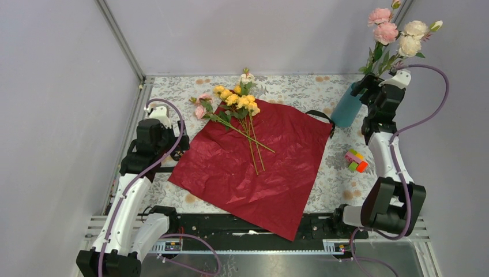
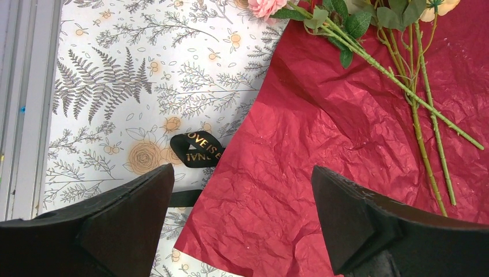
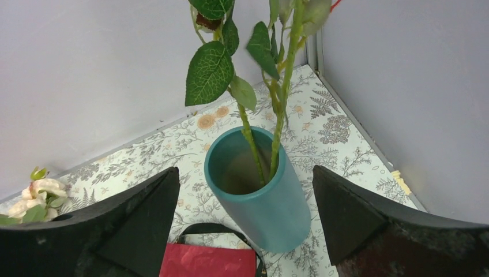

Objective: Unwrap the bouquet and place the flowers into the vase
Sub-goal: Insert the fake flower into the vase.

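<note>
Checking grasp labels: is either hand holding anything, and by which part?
Nothing is held. The left hand is open over the paper; the right hand open at the vase, stems untouched.

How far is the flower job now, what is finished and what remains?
Done: the paper lies spread flat, and pink and cream flowers stand in the vase. In hand: nothing; left gripper and right gripper are open. Left: the yellow and pink flowers on the paper.

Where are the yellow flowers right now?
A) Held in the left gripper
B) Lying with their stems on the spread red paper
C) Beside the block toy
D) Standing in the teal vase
B: the yellow flowers lie with their stems across the red paper; only the pink and cream blooms stand in the vase.
</note>
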`<state>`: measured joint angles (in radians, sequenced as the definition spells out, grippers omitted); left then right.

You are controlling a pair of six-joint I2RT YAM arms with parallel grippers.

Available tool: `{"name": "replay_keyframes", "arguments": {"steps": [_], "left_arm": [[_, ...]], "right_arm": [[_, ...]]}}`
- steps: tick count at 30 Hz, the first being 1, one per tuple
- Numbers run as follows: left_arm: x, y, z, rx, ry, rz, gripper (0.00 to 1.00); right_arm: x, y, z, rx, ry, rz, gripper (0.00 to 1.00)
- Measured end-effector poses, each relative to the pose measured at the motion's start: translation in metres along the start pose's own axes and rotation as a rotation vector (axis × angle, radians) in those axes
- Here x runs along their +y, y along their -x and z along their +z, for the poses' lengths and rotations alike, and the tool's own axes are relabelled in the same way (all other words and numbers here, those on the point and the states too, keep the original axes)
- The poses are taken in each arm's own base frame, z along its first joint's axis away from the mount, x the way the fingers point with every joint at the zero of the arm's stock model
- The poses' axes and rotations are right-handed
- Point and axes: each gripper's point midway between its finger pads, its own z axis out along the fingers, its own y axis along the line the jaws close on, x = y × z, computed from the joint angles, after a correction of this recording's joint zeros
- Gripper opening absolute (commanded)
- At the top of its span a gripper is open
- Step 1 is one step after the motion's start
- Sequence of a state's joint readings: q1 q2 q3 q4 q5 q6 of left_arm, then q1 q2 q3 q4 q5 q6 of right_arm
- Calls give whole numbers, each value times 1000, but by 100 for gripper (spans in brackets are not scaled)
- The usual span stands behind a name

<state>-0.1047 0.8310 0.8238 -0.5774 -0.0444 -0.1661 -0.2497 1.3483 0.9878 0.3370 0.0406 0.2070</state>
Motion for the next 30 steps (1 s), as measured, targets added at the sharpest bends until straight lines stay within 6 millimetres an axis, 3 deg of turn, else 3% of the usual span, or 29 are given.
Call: {"name": "replay_keyframes", "arguments": {"steps": [9, 14, 20, 23, 27, 30], "left_arm": [[-1, 1, 0, -3, -5, -11, 98], [-7, 0, 0, 1, -28, -57, 95], [-31, 4, 4, -15, -132, -213, 91], [-45, -8, 14, 1, -189, -314, 91], [-64, -41, 28, 67, -236, -451, 91], [-89, -53, 34, 102, -288, -516, 91]], "right_arm": [[6, 21, -51, -40, 20, 41, 92], [5, 10, -85, -11, 12, 99, 92], [7, -4, -125, 44, 32, 126, 92], [11, -11, -134, 83, 57, 128, 91], [20, -29, -136, 166, 99, 170, 88], [31, -48, -136, 236, 147, 229, 86]]}}
